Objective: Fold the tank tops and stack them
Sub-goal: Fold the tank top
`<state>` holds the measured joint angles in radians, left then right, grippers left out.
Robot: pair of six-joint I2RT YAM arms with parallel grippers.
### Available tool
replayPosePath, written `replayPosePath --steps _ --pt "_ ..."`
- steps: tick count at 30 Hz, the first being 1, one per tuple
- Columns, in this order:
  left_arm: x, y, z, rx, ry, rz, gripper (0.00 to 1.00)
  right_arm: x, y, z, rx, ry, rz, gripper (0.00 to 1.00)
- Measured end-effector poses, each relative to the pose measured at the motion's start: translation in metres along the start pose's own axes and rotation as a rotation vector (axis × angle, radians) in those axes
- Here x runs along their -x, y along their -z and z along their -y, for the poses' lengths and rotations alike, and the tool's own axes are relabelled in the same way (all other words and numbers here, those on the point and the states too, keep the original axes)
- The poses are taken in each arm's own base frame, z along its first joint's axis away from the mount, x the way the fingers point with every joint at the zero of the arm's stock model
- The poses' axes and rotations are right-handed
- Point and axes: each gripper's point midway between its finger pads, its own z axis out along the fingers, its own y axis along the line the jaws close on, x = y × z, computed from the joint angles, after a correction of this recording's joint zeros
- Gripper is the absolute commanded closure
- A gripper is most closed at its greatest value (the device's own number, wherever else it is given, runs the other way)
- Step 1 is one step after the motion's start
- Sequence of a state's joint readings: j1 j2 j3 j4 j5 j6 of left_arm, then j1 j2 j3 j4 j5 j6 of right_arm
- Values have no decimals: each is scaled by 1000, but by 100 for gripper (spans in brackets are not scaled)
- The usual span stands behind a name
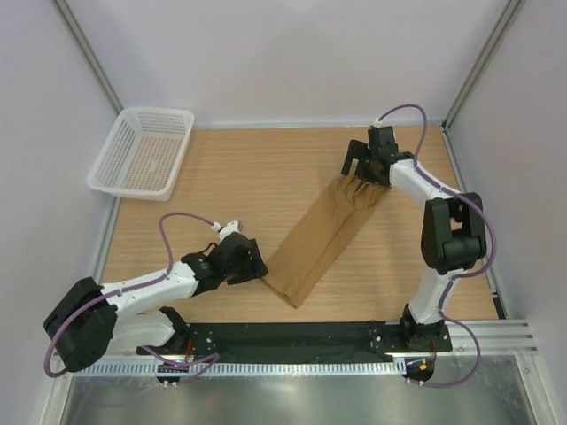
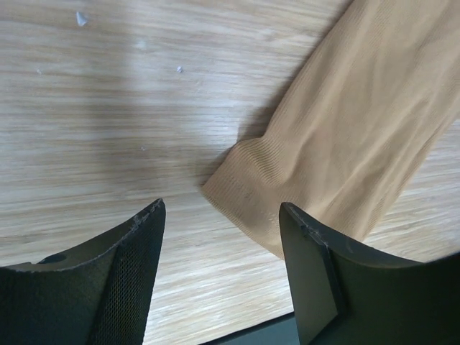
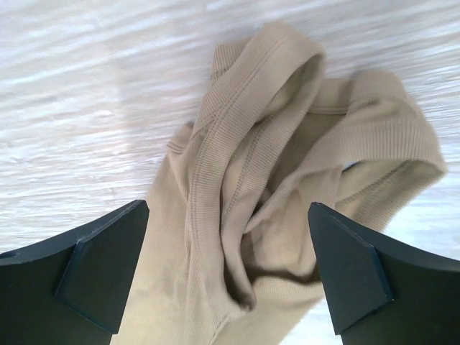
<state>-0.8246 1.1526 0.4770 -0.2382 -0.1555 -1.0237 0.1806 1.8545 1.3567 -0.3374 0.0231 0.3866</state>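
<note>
Your L gripper [image 2: 219,212] is part open w/ tank top [image 1: 328,235] hem corner btwn fingers; R gripper [image 3: 226,215] wide, over bunched straps.

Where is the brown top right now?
Overhead, the tank top lies in a slanted strip right of centre, its near end by the left gripper, its far end at the right gripper.
</note>
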Motion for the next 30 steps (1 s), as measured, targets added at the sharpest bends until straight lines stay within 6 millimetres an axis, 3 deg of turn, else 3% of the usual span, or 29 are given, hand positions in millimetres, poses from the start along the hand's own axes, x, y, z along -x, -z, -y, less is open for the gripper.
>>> replayPosePath --steps 4,8,15,20,24,30 --pt "8 2 10 -4 -24 6 34 16 23 2 -25 -2 51 2" --pt "12 -1 15 2 -42 3 35 13 34 7 -45 -3 51 3" --pt "9 -12 6 48 -62 -23 35 -44 57 25 -46 -30 -33 3" --pt "9 -12 6 49 -59 -23 35 -73 72 33 -36 -68 -59 3" --pt "14 -4 11 24 -54 -4 34 -94 77 32 -6 -101 -92 3" --pt "21 5 17 17 -63 6 34 -110 85 33 16 -132 -104 4"
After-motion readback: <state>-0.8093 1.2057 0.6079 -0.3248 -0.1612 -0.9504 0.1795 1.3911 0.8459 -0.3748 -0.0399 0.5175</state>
